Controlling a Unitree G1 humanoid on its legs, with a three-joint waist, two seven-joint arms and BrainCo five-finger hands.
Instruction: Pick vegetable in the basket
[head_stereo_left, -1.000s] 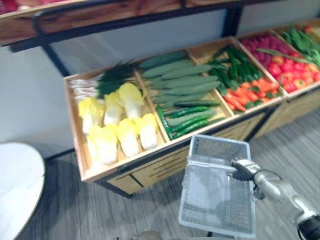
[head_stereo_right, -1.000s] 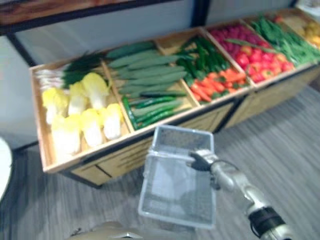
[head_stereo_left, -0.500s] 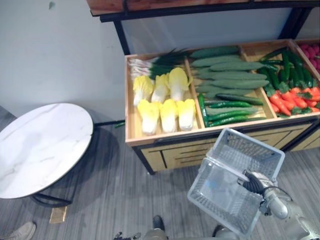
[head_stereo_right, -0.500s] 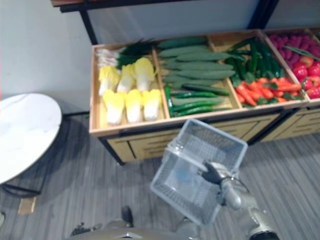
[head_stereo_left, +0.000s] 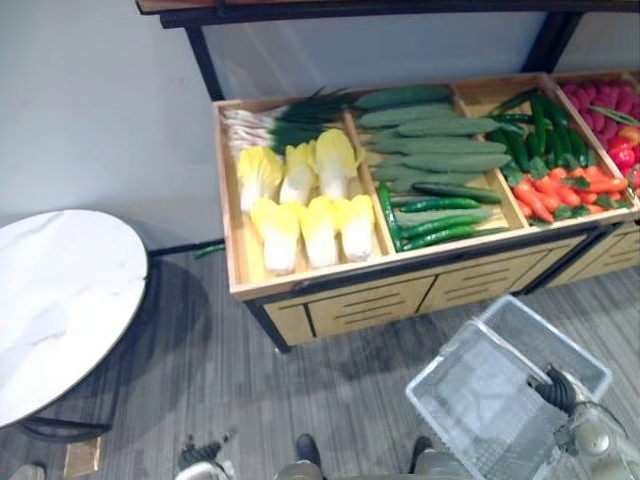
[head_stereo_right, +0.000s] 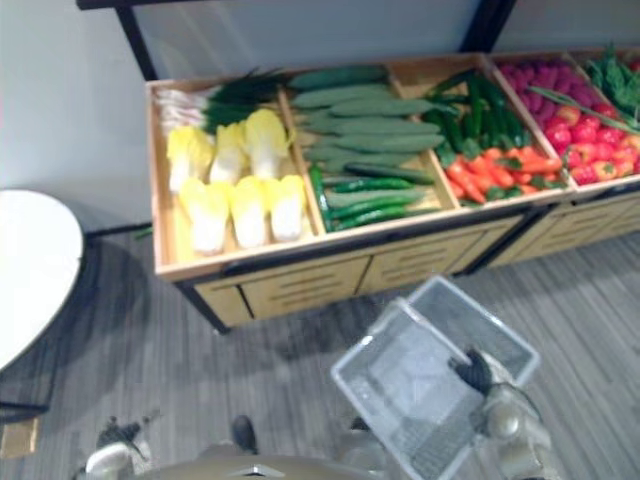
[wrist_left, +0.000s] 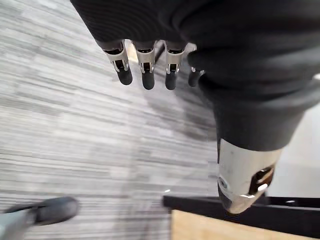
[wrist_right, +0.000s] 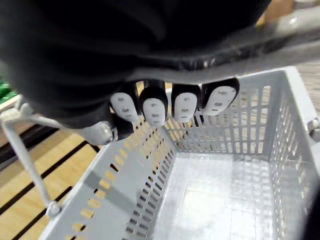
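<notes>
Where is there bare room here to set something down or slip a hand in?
Free: the grey floor between the round table and the wooden stand; the table's white top; the inside of the basket that the right hand holds; a wood strip left of and before the cabbages. Crowded: the cucumbers and the peppers-and-carrots bin.

Head eyes look down, share stand and basket; wrist cameras close-up.

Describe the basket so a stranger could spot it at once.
Before the long wooden vegetable stand, above the grey striped floor, the right hand grips a handle. It belongs to the basket: pale grey perforated plastic, rectangular, empty, unlike the produce-packed stand.
</notes>
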